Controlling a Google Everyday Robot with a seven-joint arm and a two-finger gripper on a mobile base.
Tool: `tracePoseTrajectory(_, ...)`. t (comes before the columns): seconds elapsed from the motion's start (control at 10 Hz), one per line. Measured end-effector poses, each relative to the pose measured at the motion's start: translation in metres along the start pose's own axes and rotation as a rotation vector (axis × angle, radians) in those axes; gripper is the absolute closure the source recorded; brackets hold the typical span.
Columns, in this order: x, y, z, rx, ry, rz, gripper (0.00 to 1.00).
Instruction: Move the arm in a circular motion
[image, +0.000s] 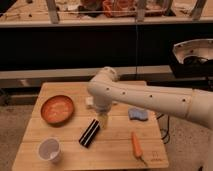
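One arm (150, 97) only, reaching in from the right as seen, long axis running across the wooden table (112, 150), then bending down at a bulbous joint into the gripper (103, 119). Hangs well above the wood, jaws spread wide, gripping nothing. Near the gripper, toward the camera: black case (90, 132). Left of it: orange bowl (57, 109). Right of it: blue sponge (138, 114), carrot (136, 144). Calls, likely, for a circle swept above all these; open room overhead, dark counter front (60, 50) beyond.

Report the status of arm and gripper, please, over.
Gripper hangs over table middle, beside far end of black bar. Arm stretches in from right, elbow bent. Bowl left, sponge right, both near.
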Motion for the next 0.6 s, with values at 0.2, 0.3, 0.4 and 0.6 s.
tracePoseTrajectory(0.2, -0.014, -0.024, 0.001, -0.002, 0.005, -0.033, 0.2)
tracePoseTrajectory(0.3, -0.017, -0.039, 0.001, -0.002, 0.012, -0.047, 0.2)
tracePoseTrajectory(0.4, -0.022, -0.054, 0.001, -0.004, 0.012, -0.061, 0.2)
tracePoseTrajectory(0.6, -0.037, -0.074, 0.0, -0.009, 0.005, -0.091, 0.2)
